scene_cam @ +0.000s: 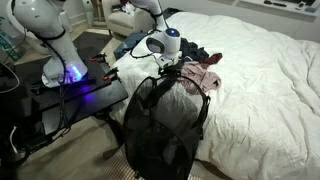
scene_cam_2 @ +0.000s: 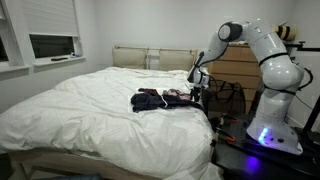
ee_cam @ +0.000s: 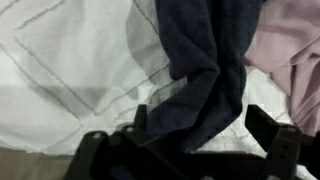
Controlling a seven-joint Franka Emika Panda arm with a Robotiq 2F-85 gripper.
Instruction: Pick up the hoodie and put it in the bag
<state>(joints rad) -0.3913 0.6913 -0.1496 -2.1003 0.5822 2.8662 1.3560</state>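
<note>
1. Gripper (ee_cam: 180, 128): it is mounted on a white arm (scene_cam_2: 262, 45) and hangs over a pile of clothes near the edge of the bed. The fingers (ee_cam: 276, 140) are spread wide and pinch nothing. In the wrist view they enter from 6 o'clock, one at about 7 and the other at about 4.
2. Hoodie (ee_cam: 205, 75): a dark navy garment, soft and rumpled, lying on the bed. In the wrist view it runs from 12 o'clock down past the centre, and its lower fold lies between the two fingers. Whether either finger touches it cannot be told. In an exterior view (scene_cam: 193, 53) it sits at 3 o'clock of the gripper, and it is outside the bag.
3. Bag (scene_cam: 165, 125): black see-through mesh, standing upright on the floor against the side of the bed, with strap handles at its round rim. In that view it is at 6 o'clock of the gripper. It also shows beside the bed in both exterior views.
4. Pink-and-white garment (ee_cam: 290, 50): lies just beside the hoodie, at 2 o'clock in the wrist view.
5. Blue clothing (scene_cam: 128, 45): at 9 o'clock of the gripper in an exterior view.
6. Bed (scene_cam_2: 90, 105): covered by a white quilted duvet.
7. Robot base (scene_cam: 70, 72): glows blue, at 9 o'clock of the bag.
</note>
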